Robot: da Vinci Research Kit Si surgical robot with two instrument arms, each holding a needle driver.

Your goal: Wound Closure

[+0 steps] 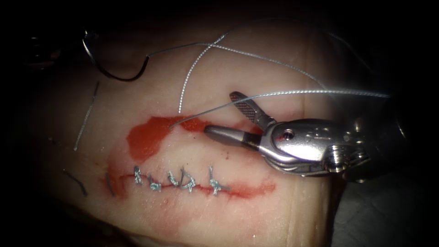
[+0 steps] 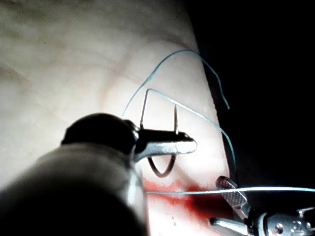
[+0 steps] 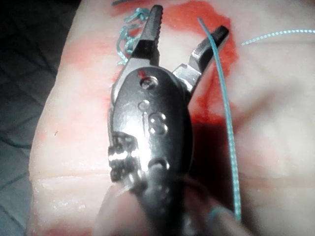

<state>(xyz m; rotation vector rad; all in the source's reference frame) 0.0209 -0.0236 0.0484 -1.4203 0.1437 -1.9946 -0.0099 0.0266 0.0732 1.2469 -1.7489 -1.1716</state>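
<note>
My left tool (image 2: pixel 173 145) is shut on the curved needle (image 2: pixel 160 171), which hangs free of the tissue. In the endoscope view the needle (image 1: pixel 114 75) lies at the upper left, above the cut's left end. The left tool (image 1: pixel 89 36) grips it near the end away from the thread (image 1: pixel 292 93). My right tool (image 1: pixel 223 114) is open over the red fluid (image 1: pixel 146 137) and holds nothing. The thread crosses its upper jaw's tip. The cut (image 1: pixel 256 188) carries several stitches (image 1: pixel 183 180). The right tool (image 3: pixel 189 34) stands open beside the thread (image 3: pixel 227 123).
Cut ends of thread lie on the tissue at the left (image 1: pixel 86 116) and lower left (image 1: pixel 77 182). A loose strand of thread (image 1: pixel 192 75) loops across the tissue above the right tool. The tissue's edge (image 1: pixel 331 201) drops off at the right.
</note>
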